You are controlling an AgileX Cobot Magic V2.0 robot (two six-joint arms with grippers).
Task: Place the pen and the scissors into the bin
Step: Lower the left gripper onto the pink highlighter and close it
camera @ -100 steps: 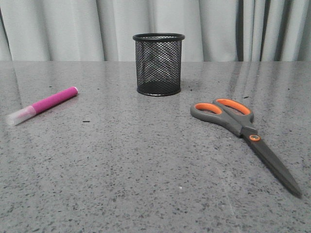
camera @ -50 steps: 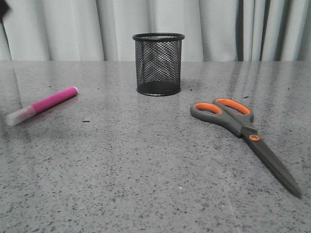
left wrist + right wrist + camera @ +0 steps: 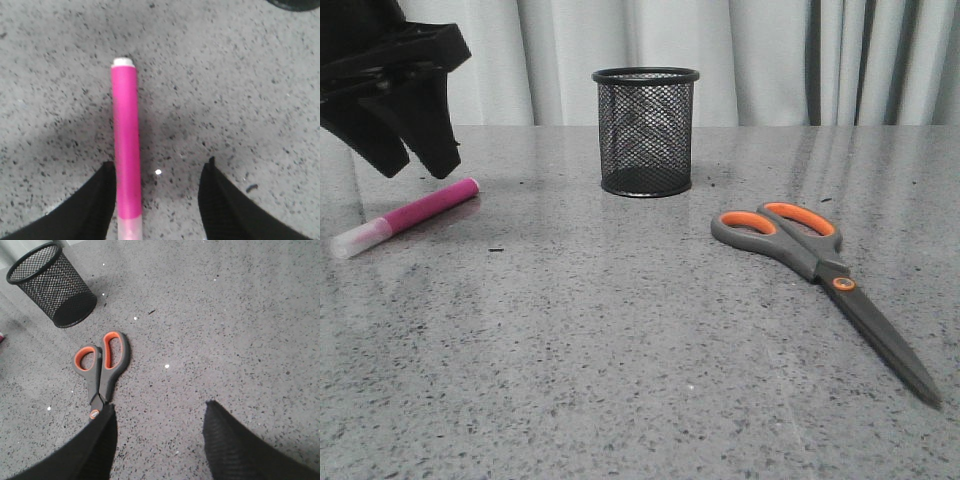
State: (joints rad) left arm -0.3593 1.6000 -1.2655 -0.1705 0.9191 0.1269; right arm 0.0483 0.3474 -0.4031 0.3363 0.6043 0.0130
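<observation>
I have my left end effector (image 3: 418, 165) hanging just above the pen (image 3: 405, 217), its jaws apart and holding nothing. The pen lies flat on the worktop (image 3: 620, 350), on the left and well apart from the bin (image 3: 646, 132). From the left wrist view the pen's (image 3: 125, 145) long axis runs straight out between the fingers (image 3: 95, 200), but it sits hard against one of them, not centred. I judge a small sideways shift is needed before closing. My right end effector (image 3: 157, 440) is also spread and empty off to the side of the scissors (image 3: 100, 367), which lie on the right.
</observation>
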